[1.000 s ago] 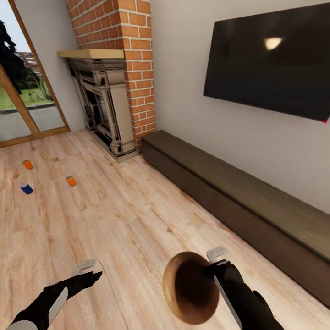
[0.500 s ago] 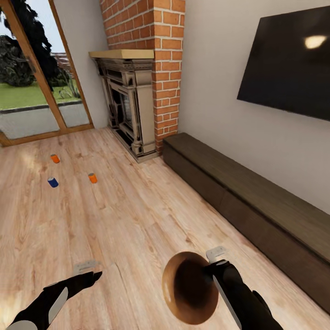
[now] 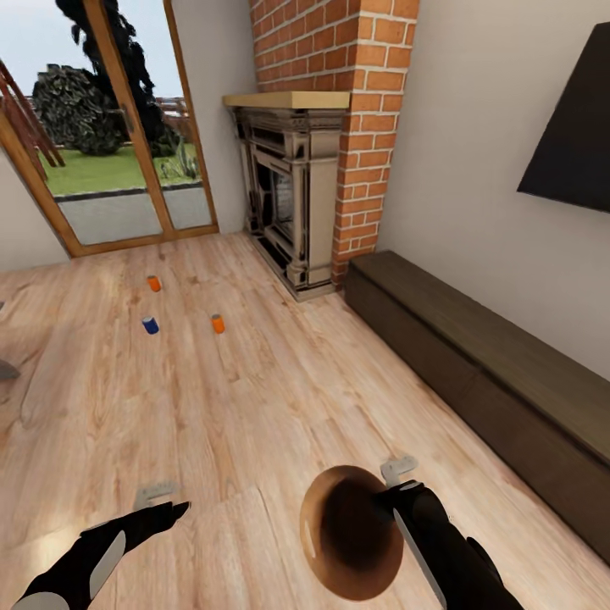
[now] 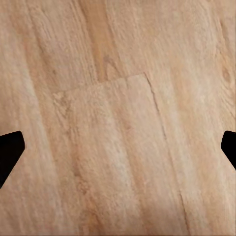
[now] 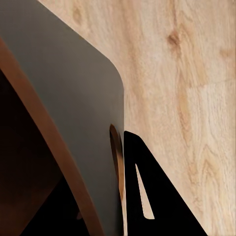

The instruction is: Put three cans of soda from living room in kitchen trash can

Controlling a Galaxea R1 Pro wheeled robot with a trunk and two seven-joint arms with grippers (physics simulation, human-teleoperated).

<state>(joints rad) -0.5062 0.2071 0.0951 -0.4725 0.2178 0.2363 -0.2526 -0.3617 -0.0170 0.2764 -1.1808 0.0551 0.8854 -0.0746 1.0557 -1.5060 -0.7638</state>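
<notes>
The living room is seen from the head view: a light wood floor (image 3: 254, 398), a red brick wall (image 3: 356, 110) with an ornate stone fireplace (image 3: 292, 199) at its foot, and wood-framed glass doors (image 3: 110, 161) with a garden behind them. Three cans stand upright on the floor, well apart from the robot and near the doors: an orange can (image 3: 153, 284) nearest the doors, a dark blue can (image 3: 150, 325) and a second orange can (image 3: 218, 324). A long dark low cabinet (image 3: 483, 373) runs along the plain wall, with the corner of a black screen (image 3: 572, 144) above it.

The trash can (image 3: 352, 532) is held at its rim by the right gripper (image 3: 398, 479), tilted so that its copper-brown inside faces the head camera. The right wrist view adds what the head view lacks: the rim (image 5: 73, 162) is pinched between the jaws, with the grey outer wall and brown inner edge seen close up over the floorboards.

The left gripper (image 3: 161, 500) is held low over bare floor. In the left wrist view its dark fingertips (image 4: 10, 152) sit at opposite edges of the picture (jaws spread wide, nothing between them).

No writing or brand can be read on the cans, which are too small.
</notes>
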